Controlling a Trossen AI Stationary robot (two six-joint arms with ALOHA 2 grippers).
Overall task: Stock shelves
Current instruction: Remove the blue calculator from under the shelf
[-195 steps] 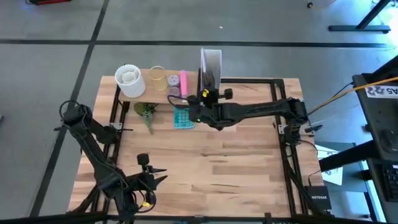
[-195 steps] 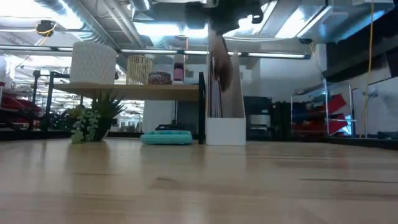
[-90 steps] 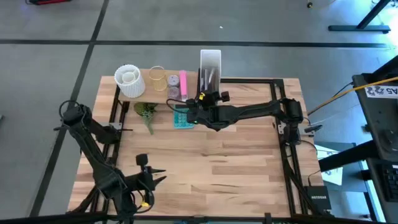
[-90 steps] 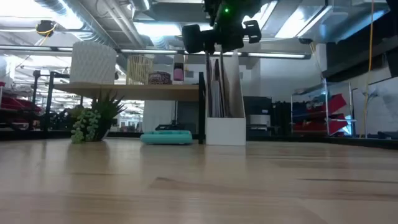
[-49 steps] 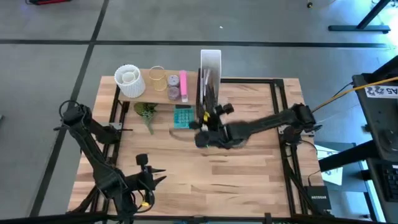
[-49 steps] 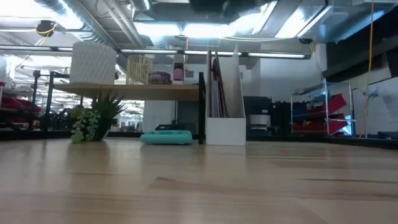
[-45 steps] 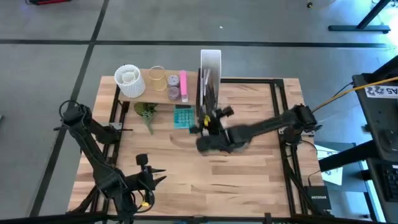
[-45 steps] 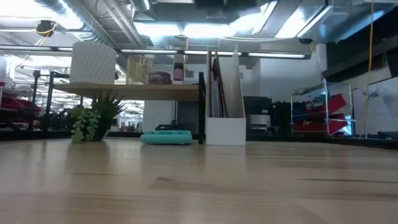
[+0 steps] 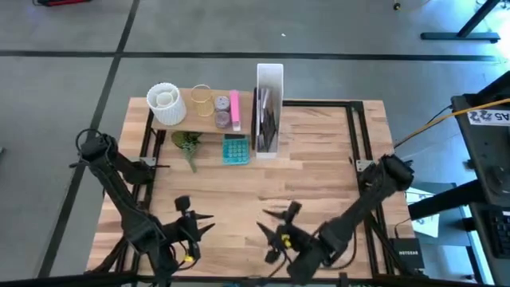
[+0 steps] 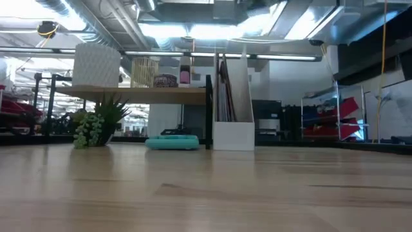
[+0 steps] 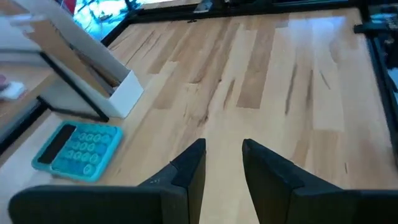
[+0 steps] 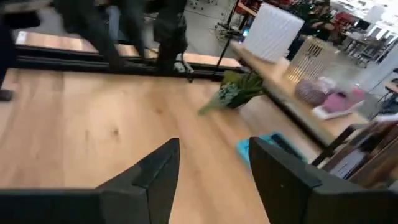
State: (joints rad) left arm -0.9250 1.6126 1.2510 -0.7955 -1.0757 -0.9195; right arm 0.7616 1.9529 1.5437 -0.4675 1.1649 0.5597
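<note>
Right gripper (image 9: 275, 233) sits low at bottom centre of the high view, fingers spread, holding nothing. Left gripper (image 9: 199, 226) is at bottom left, its 2 fingers (image 11: 189, 171) parted with a narrow gap, also empty.

At upper centre we see the white file box (image 9: 268, 108) upright with dark folders inside, touching the right end of the shelf (image 9: 199, 115). On the shelf: white ribbed pot (image 9: 166, 103), wire cup (image 9: 201, 99), pink item (image 9: 234, 104). A teal calculator (image 9: 235, 149) lies flat just beside the box, and a green plant (image 9: 188, 145) left of it.
</note>
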